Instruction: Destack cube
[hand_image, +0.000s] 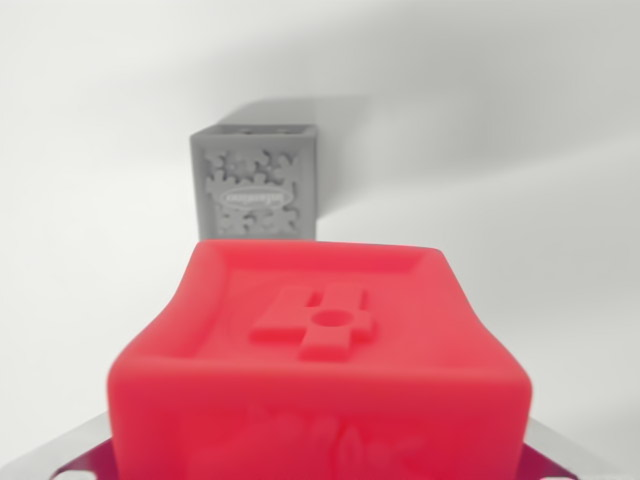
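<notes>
Red cube (320, 370) before grey cube (256, 182); its label unreadable.

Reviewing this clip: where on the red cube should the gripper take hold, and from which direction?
Grip the red cube on its two flat side walls, coming straight down from above. Its top faces the wrist camera squarely and the near side shows raised figures, while the grey cube stands apart behind it, likely leaving room.

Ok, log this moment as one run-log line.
view: wrist | red cube: near, fills lower frame | grey cube: beyond it, on white surface | stacked: no | hand: fingers visible at bottom corners, closed on red cube
</notes>
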